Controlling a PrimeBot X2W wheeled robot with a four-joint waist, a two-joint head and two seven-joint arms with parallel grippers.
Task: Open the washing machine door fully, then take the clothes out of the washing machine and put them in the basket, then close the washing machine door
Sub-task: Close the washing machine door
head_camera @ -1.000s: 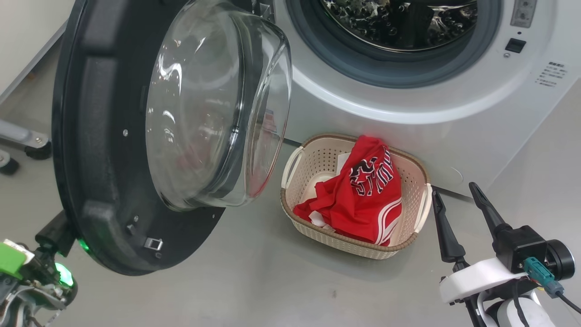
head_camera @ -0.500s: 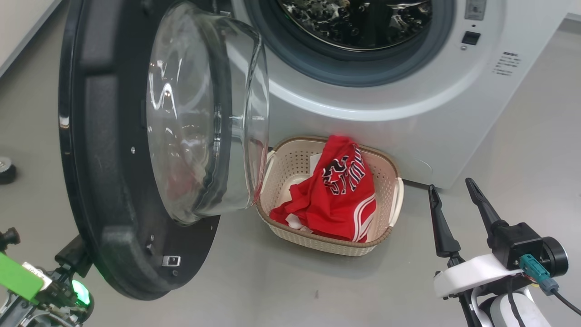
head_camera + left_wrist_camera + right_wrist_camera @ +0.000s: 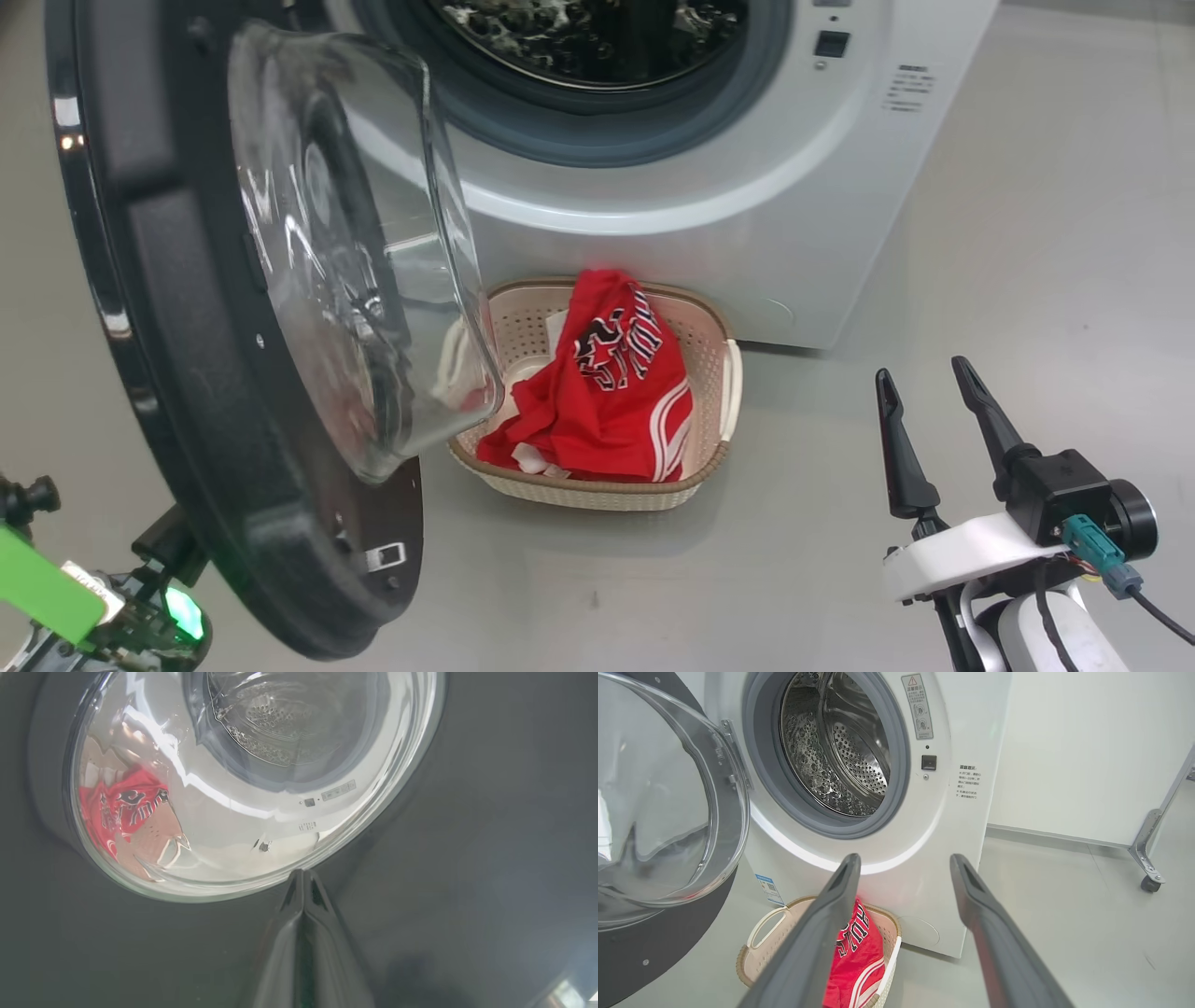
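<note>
The large round washing machine door [image 3: 168, 308], with its wide glossy black rim and bulging clear glass bowl, stands swung out from the big white front-loading washing machine [image 3: 709, 168], partway between open and shut. The visible part of the perforated steel drum [image 3: 840, 751] contains no garment. The bright red sports clothes [image 3: 607, 401], with white stripes and black-and-white lettering, lie heaped in the small cream perforated plastic basket [image 3: 597, 490]. The basket sits on the grey floor [image 3: 1027, 233] just in front of the machine and below the opening, which gives unloaded items a short drop.

The left gripper [image 3: 302, 877] is at the door's outer black face, just below the glass. Its jaws are pressed together and hold nothing. Closed jaws form one stiff tip, which suits the step judged to be in hand: pushing the door shut. Contact cannot be confirmed.

The right gripper [image 3: 922, 373] hovers above the floor to the right of the basket, jaws spread and empty. This position places it outside the door's swing path.
</note>
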